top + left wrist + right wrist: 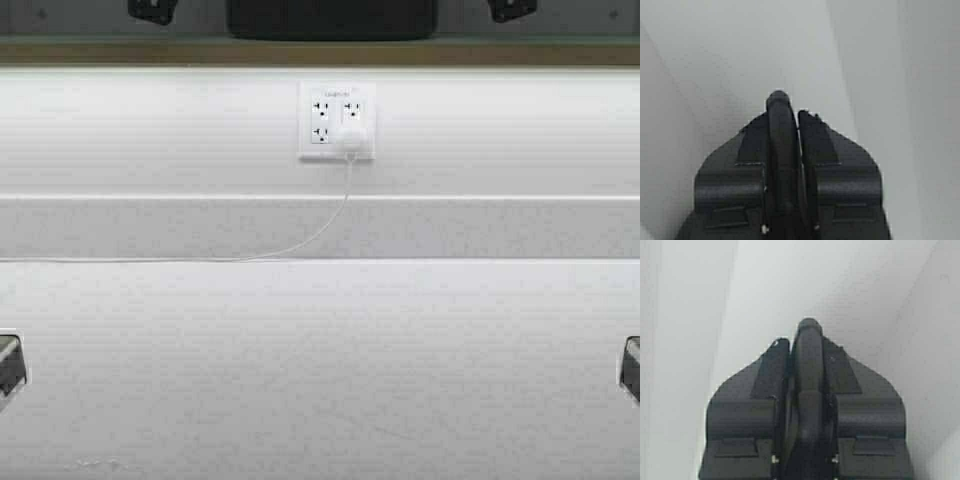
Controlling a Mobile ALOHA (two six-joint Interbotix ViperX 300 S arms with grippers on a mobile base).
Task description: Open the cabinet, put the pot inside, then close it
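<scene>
The black pot (330, 18) shows as a dark shape at the top edge of the high view, above the cabinet's tan lower edge (320, 50). My left gripper (789, 114) is shut on one black loop handle (778, 100) of the pot. My right gripper (807, 340) is opening on the other loop handle (809, 327). Both wrist views look into pale grey cabinet walls (715, 60) (850, 280). Dark parts at the top left (152, 10) and top right (512, 8) of the high view flank the pot. The cabinet doors are out of view.
A white wall with a socket plate (337, 120) and a plugged-in white cable (300, 245) faces me. A white countertop (320, 380) lies below. Dark arm parts show at the left (8, 365) and right (630, 365) edges.
</scene>
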